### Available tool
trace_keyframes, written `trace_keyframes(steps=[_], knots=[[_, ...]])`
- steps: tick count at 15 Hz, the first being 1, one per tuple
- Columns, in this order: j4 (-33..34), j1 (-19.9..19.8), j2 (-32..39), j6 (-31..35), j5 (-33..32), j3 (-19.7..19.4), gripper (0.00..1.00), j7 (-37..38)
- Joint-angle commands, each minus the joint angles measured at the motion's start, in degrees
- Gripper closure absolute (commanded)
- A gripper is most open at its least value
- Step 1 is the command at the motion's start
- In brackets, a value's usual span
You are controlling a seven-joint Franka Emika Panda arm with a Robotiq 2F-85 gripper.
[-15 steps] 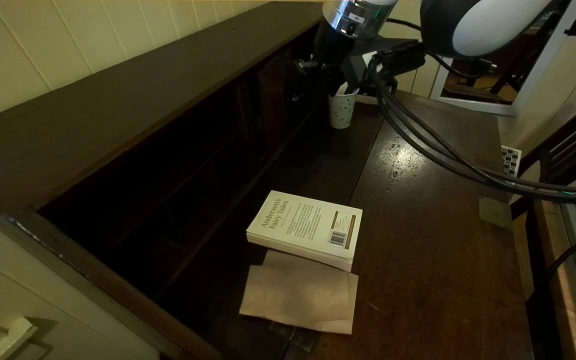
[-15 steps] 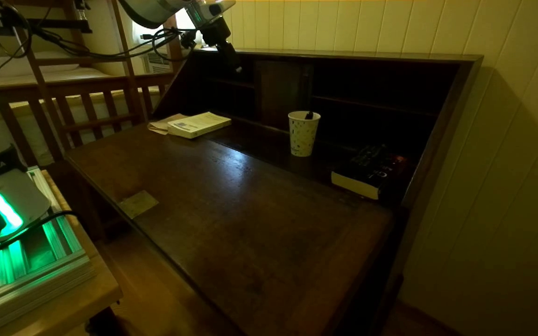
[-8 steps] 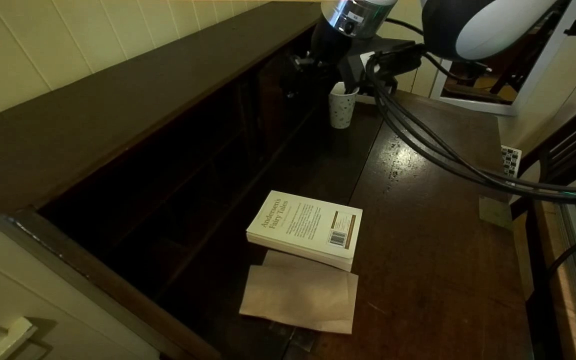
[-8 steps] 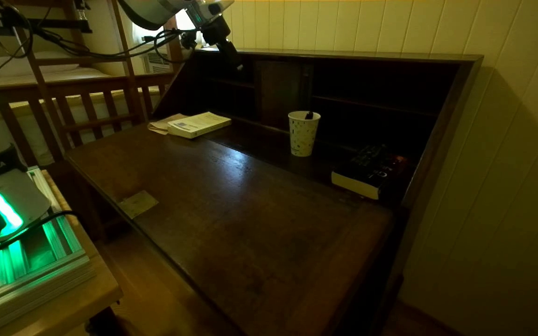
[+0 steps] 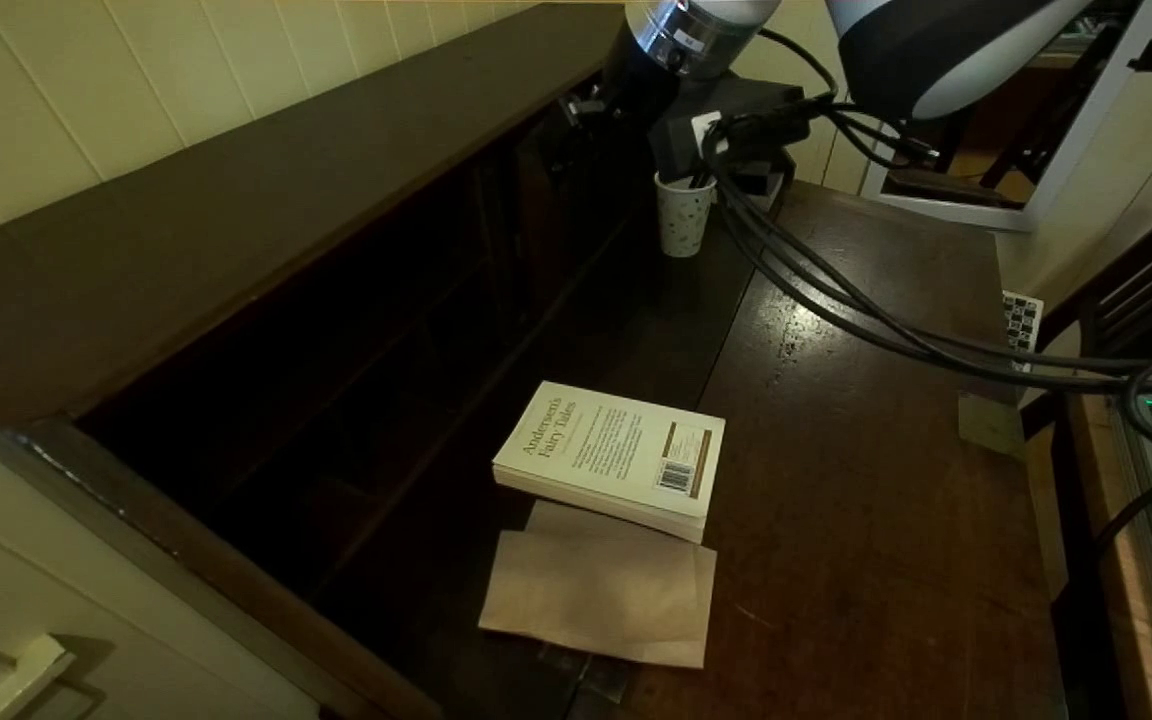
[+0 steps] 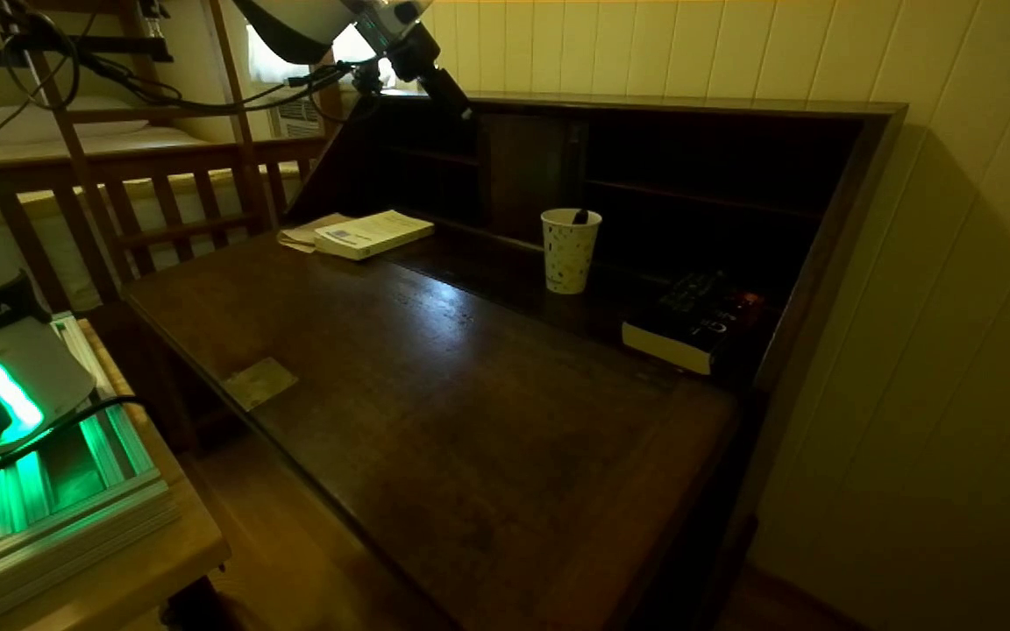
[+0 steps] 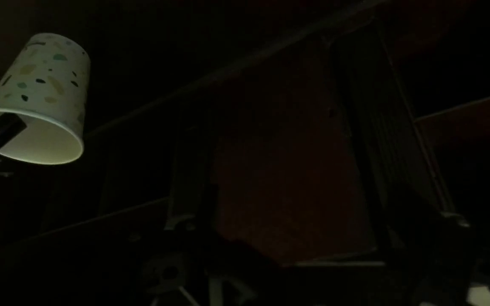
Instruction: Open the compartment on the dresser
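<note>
The dresser (image 5: 866, 520) (image 6: 435, 412) is dark brown, with a flat top and a raised back row of cubbies. The compartment's plain door (image 6: 524, 171) is in the middle of that row and looks flat in its frame. It fills the middle of the wrist view (image 7: 287, 148) as a dark reddish panel. My gripper (image 6: 467, 114) is up near the door's upper left in an exterior view. In the wrist view the gripper (image 7: 306, 191) is open, its dark fingers wide apart on either side of the door. Contact with the door is too dark to tell.
A speckled white cup (image 5: 684, 215) (image 6: 570, 251) with a dark item in it stands before the cubbies. A pale book (image 5: 616, 450) and brown paper (image 5: 601, 600) lie on the top. A black book (image 6: 698, 315) lies by the dresser's side wall. Cables (image 5: 896, 320) hang from my arm.
My gripper has moved a little up and toward the door, rightward in one exterior view and leftward in another. The cables moved with the arm. The door, cup and books have not moved.
</note>
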Motion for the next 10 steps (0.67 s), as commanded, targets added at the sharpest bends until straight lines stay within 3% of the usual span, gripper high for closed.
trace_keyframes(steps=[1,10], knots=[[3.9,0.9,3.3,0.0,-10.2,-0.8,0.0,9.9],[7.6,2.6,7.8,-5.0,-24.6,-0.2,0.0,22.5]])
